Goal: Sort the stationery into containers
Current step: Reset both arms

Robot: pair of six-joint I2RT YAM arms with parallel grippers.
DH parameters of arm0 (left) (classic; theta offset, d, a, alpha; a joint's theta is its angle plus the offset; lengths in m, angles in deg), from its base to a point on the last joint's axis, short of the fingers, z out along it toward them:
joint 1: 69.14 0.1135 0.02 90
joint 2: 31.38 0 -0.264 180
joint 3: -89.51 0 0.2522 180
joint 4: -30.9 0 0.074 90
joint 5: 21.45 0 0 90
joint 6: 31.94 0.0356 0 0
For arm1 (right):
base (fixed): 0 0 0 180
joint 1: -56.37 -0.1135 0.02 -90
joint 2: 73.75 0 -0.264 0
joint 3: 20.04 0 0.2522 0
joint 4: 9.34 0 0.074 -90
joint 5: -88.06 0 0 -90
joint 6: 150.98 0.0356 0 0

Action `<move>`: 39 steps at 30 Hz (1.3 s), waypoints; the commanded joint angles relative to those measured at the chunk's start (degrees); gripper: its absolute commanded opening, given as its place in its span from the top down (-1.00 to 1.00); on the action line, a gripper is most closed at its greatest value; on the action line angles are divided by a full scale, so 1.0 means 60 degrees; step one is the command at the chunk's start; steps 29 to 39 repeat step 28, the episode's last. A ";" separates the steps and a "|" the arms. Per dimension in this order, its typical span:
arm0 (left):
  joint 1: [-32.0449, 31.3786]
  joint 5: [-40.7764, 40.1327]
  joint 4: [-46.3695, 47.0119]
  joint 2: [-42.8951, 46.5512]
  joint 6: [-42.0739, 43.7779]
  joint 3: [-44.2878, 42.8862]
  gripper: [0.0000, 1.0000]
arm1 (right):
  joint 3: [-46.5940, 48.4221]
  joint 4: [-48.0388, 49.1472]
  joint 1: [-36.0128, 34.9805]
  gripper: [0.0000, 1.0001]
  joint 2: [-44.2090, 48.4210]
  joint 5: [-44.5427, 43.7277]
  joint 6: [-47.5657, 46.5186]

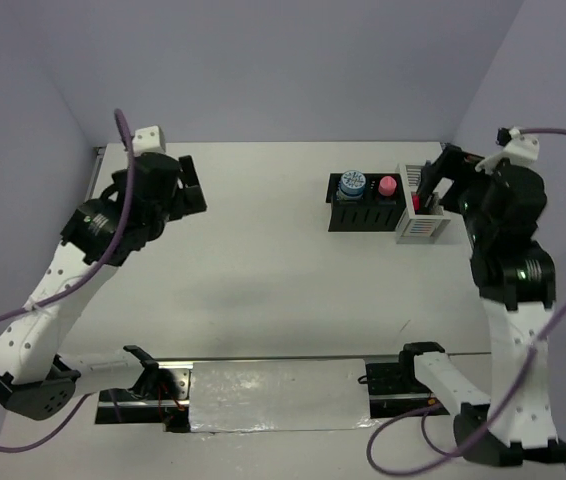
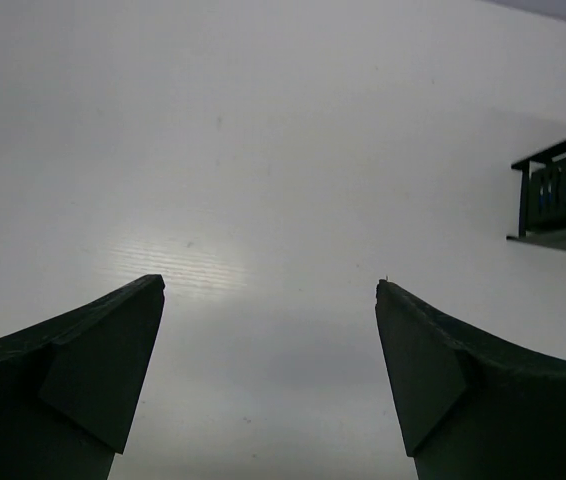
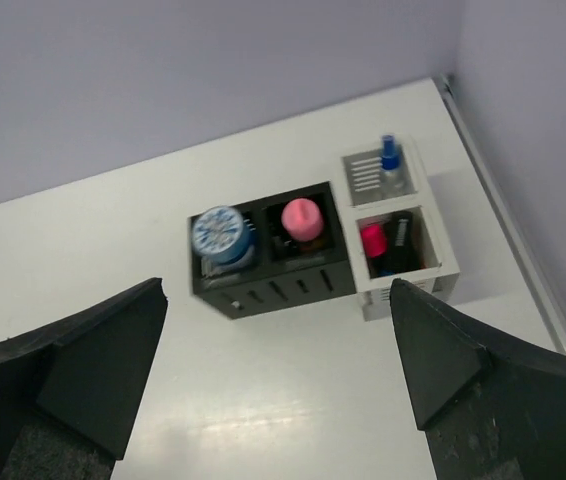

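White table (image 1: 263, 260), pale walls; sorting looks done, no loose items seen.
R gripper (image 3: 275, 300) wide, empty, above white box (image 3: 363, 175) at upper right of frame, w/ pink-cap marker (image 3: 373, 238) & small clear blue-cap bottle (image 3: 389, 150) inside. Black organiser (image 3: 283, 290) just left of it holds blue-lidded jar (image 3: 218, 230) + pink tube (image 3: 303, 217). Best lift straight up, fingers clear of marker & bottle. L gripper (image 2: 271, 285) wide, empty, upper left, nothing in its way.

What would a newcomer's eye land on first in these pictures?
The colour draws the eye: a jar with a blue-white lid and a pink tube stand in the black organiser at the far right of the table, with a white box holding a marker and a small bottle right beside it. Both claws are open and empty, the right claw over those containers, the left claw over the table's left side.
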 commanded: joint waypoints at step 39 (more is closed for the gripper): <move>0.0086 -0.2129 -0.1696 0.5669 0.0474 0.2071 -0.99 | 0.0555 -0.5523 -0.1975 -0.99 0.4907 0.0354 -0.0484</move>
